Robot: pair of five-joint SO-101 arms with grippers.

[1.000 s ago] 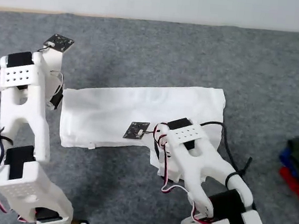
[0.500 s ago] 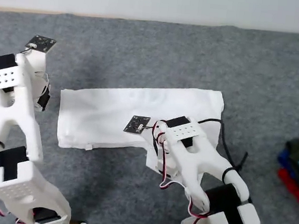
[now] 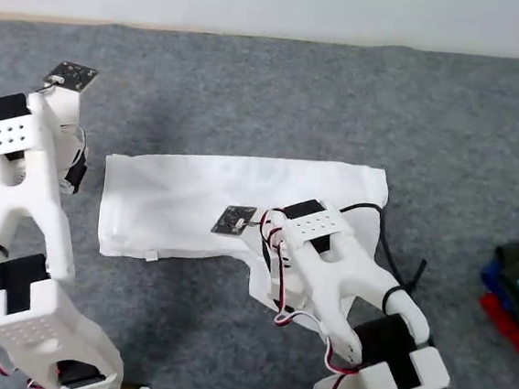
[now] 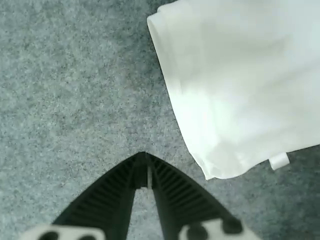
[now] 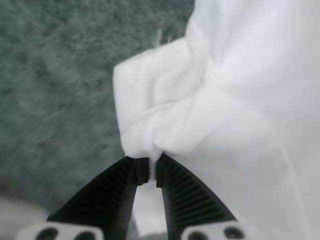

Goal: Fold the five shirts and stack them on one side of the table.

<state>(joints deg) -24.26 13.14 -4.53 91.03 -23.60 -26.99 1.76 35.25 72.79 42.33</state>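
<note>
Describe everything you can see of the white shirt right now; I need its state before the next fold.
The white shirt looks like thin, soft cloth, folded into a long, wrinkled band lying flat on the grey table cover. A small tag sticks out at one near corner. The right pincer is shut on a bunched fold of its near edge. The left pincer is shut beside the shirt's short end, over the cover and apart from the cloth.
</note>
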